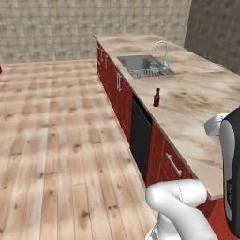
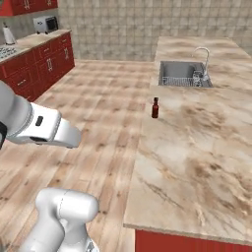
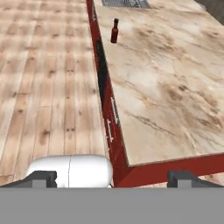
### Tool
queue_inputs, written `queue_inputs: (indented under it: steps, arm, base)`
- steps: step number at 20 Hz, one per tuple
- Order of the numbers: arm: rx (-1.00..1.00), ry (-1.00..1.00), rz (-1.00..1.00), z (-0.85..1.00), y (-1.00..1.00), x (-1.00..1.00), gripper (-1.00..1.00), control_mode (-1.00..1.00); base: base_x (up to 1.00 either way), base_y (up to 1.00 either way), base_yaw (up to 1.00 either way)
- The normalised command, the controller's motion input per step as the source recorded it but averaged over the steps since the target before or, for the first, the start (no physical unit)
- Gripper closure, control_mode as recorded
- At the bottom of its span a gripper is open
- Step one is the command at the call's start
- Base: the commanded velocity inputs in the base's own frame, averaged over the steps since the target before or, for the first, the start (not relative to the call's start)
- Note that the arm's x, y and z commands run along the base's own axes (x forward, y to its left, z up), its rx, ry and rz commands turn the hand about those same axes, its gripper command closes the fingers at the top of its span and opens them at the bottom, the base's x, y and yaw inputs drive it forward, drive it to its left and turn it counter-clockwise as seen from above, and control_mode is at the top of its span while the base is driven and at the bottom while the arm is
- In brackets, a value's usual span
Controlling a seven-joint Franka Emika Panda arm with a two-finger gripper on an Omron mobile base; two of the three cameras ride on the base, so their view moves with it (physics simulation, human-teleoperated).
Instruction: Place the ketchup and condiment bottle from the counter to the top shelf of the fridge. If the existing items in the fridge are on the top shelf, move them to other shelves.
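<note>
Here, the gripper (image 3: 112, 177) hangs short of the near corner of the counter (image 3: 166, 87), fingers spread wide and empty, looking along it toward the upright condiment bottle (image 3: 114, 30).

Plank wood floor (image 1: 56, 140), beige tiled wall (image 1: 70, 28), steel sink (image 1: 143, 65).

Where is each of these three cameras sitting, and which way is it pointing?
Left base view: behind the arm's left, looking down the counter toward the sink; white arm at lower right.
Right base view: behind its right, same counter and sink; arm at lower left.
Hand view: on the open hand, looking along the counter edge; two dark fingertips at the bottom.
All three share the small red-orange bottle on the counter.
</note>
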Motion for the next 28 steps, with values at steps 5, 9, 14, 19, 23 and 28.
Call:
queue_inputs:
  steps: [5, 9, 14, 19, 23, 28]
  arm:
    - [0.00, 0.00, 0.00, 0.00, 0.00, 0.00, -1.00, 1.00]
    - [0.00, 0.00, 0.00, 0.00, 0.00, 0.00, -1.00, 1.00]
    - [0.00, 0.00, 0.00, 0.00, 0.00, 0.00, -1.00, 1.00]
    - [0.00, 0.00, 0.00, 0.00, 0.00, 0.00, -1.00, 1.00]
    - [0.00, 0.00, 0.00, 0.00, 0.00, 0.00, -1.00, 1.00]
    - [0.00, 0.00, 0.00, 0.00, 0.00, 0.00, -1.00, 1.00]
  base:
    - [0.67, 0.98, -0.48]
    - [0.23, 1.00, -0.16]
    - [0.93, 0.71, -0.33]
    - [0.95, 0.90, -0.55]
    - [0.64, 0.83, -0.68]
    - [0.62, 0.80, -0.69]
